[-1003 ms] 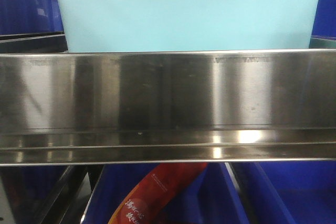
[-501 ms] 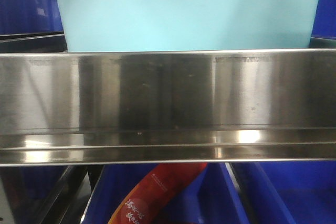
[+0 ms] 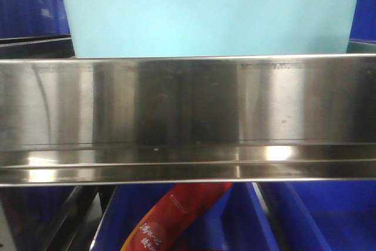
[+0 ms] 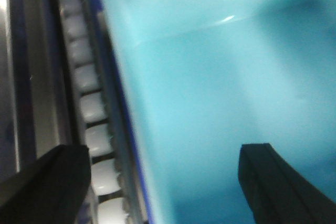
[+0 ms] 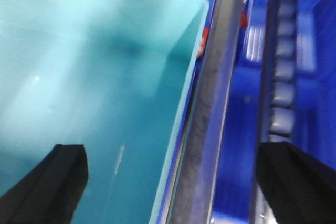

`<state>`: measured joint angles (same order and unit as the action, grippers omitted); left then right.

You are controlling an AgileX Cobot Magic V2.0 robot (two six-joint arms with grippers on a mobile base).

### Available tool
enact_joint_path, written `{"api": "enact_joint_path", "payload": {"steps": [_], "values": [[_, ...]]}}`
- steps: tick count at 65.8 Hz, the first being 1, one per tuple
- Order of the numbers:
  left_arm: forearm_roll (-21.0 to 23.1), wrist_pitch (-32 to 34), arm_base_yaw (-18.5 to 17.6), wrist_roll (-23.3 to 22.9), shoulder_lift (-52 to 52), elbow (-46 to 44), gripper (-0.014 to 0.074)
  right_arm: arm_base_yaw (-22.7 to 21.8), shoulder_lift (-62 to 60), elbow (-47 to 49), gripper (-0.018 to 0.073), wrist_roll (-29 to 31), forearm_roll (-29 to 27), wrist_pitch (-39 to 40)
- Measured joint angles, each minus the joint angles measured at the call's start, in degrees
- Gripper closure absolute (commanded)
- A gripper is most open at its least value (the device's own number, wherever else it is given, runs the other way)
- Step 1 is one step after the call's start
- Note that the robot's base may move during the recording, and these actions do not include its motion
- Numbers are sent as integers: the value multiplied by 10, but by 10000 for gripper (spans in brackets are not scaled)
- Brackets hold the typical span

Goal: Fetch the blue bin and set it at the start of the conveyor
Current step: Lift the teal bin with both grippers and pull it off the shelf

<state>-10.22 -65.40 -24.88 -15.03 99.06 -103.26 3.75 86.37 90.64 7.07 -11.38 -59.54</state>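
- Little has changed over the last second. In the front view the blue bin [image 3: 205, 16] has crept very slightly and sits much as it did, on the shelf behind the steel shelf rail [image 3: 188, 110].
- What has moved are the reflections on that rail. The dark bands on its left half have shifted and the far left is brighter now. I take that as my arms closing in, though the arms themselves are out of the front view.
- The left fingers [image 4: 52, 182] are spread wide and hold nothing. One finger is inside the bin, the other outside it over the roller track [image 4: 86, 93], and the bin's left wall runs up between them.
- The right fingers [image 5: 294, 177] are equally wide apart and empty. One is over the bin's interior, the other beyond a steel rail [image 5: 210, 129] above the dark blue bins [image 5: 236, 103]. The bin's right wall lies between them, nearer the inner finger.
- Both wrist views are blurred, so I can't tell how far the fingertips are from the walls.
- My reading is that I'm lined up to pinch both side walls, with the lift not yet begun.
- The conveyor start is in none of my views, so the carry is all still ahead.
- Below the rail a red packet [image 3: 176, 216] lies in a dark blue bin, as before.
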Motion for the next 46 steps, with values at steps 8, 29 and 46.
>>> {"api": "enact_joint_path", "payload": {"steps": [8, 29, 46], "values": [[6, -3, 15, 0, 23, -1, 125, 1, 46, 1, 11, 0, -1, 0], [43, -13, 29, -1, 61, -1, 431, 3, 114, 1, 403, 0, -3, 7], [49, -12, 30, -9, 63, -3, 708, 4, 115, 1, 711, -6, -10, 10]]}}
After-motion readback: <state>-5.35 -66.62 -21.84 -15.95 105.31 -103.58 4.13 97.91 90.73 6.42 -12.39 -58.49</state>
